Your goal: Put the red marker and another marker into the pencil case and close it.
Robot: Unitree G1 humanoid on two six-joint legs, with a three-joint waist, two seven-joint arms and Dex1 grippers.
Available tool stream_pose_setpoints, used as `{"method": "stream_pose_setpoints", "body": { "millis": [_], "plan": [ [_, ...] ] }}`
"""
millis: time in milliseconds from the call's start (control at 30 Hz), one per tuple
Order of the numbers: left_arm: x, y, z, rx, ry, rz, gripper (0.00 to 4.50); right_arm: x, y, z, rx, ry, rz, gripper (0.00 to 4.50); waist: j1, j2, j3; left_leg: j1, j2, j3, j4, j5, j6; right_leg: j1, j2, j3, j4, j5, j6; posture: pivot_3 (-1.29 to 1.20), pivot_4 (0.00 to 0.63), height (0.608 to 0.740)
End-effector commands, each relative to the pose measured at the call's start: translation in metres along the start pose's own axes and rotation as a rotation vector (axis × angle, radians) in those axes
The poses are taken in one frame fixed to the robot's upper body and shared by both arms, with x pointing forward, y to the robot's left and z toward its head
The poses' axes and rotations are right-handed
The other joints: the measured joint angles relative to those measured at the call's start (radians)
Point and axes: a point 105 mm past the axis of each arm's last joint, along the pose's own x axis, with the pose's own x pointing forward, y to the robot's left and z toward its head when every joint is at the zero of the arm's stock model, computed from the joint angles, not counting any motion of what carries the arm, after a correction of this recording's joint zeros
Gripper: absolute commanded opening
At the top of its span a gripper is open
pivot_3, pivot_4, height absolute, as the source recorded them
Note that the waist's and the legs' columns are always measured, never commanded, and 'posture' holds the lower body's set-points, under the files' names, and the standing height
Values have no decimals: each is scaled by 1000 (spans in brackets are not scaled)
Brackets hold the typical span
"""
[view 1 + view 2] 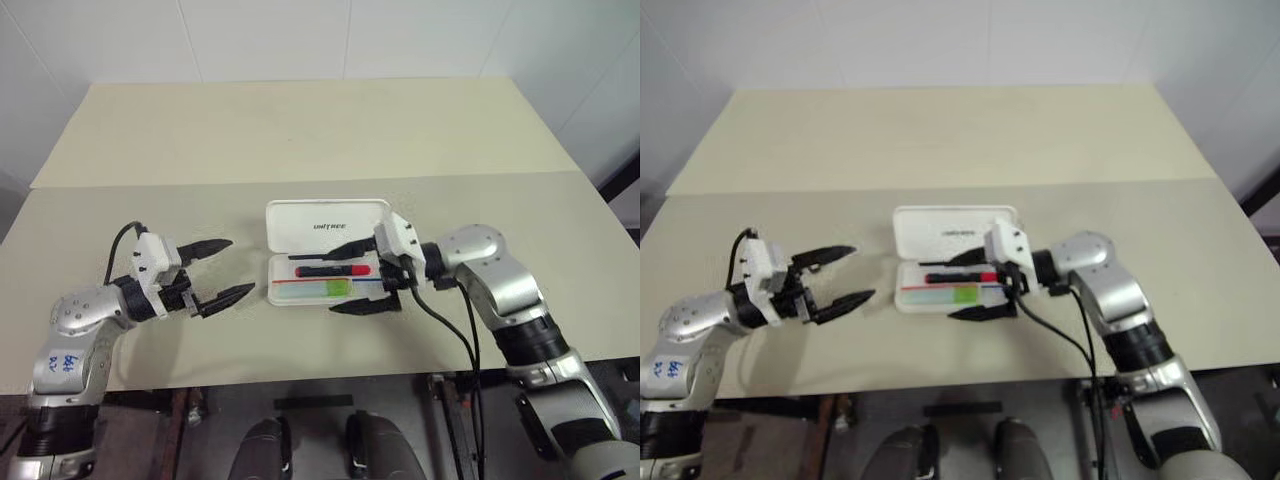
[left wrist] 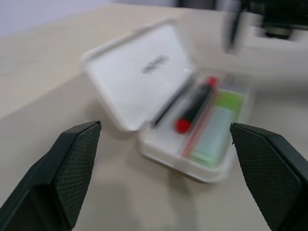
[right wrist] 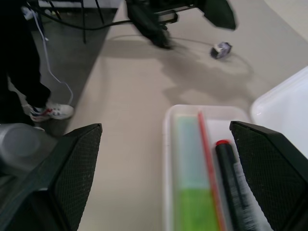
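The white pencil case [image 1: 278, 226] lies open at mid-table, its lid flat on the far side with dark lettering. In its tray the red marker [image 1: 332, 271] lies lengthwise on the far side. The pale green highlighter with a lime cap [image 1: 331, 289] lies next to it, with a thin red stripe between them. My right gripper [image 1: 333, 282] hangs open over the tray's right end, one finger on each side, holding nothing. My left gripper [image 1: 241, 265] stands open and empty just left of the case, pointing at it. Both markers also show in the right wrist view, red marker [image 3: 236, 178] and highlighter [image 3: 190, 168].
The beige table [image 1: 300, 140] has a seam running across behind the case, and its front edge lies close below both arms. A person's dark legs and a white shoe [image 3: 48, 111] stand on the floor beyond the table's left side.
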Motion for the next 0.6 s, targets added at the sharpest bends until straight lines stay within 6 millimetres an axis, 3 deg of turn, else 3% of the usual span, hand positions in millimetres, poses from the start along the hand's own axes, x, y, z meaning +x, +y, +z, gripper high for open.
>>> {"method": "stream_pose_setpoints", "body": {
  "millis": [33, 167, 300, 500, 600],
  "plan": [
    [-11, 8, 1, 38, 3, 242, 4493, -23, 9, 17, -5, -50, -47, 4480, 1, 0, 0, 0, 0, 0, 0, 0, 0, 1, 0, 0, -1, 0, 0, 0, 150, 740],
    [-29, 28, -8, -29, -3, 613, 4493, -49, 4, 10, 28, -9, -140, 4480, 1, 0, 0, 1, 0, 0, 1, -2, -3, 1, 0, 0, -1, 1, 1, 0, 150, 740],
    [-45, 32, -26, -170, 17, 927, 4493, -68, -4, 3, 35, 34, -204, 4480, 2, -2, -1, 1, 0, 0, 3, -3, -4, 3, 0, 0, -1, 2, 2, 0, 150, 740],
    [-37, 26, -39, -232, 78, 1036, 4493, -72, -7, 1, 38, 32, -218, 4480, 5, -2, 0, 1, 0, 0, 3, 0, 1, 3, 1, 0, -1, 2, 2, 0, 150, 740],
    [-18, 29, -42, -249, 90, 1026, 4493, -78, -11, 0, 38, 45, -229, 4480, 8, -3, 0, 1, -1, 1, 4, 0, 1, 3, 1, 0, -1, 2, 3, 0, 150, 740]
  ]
}}
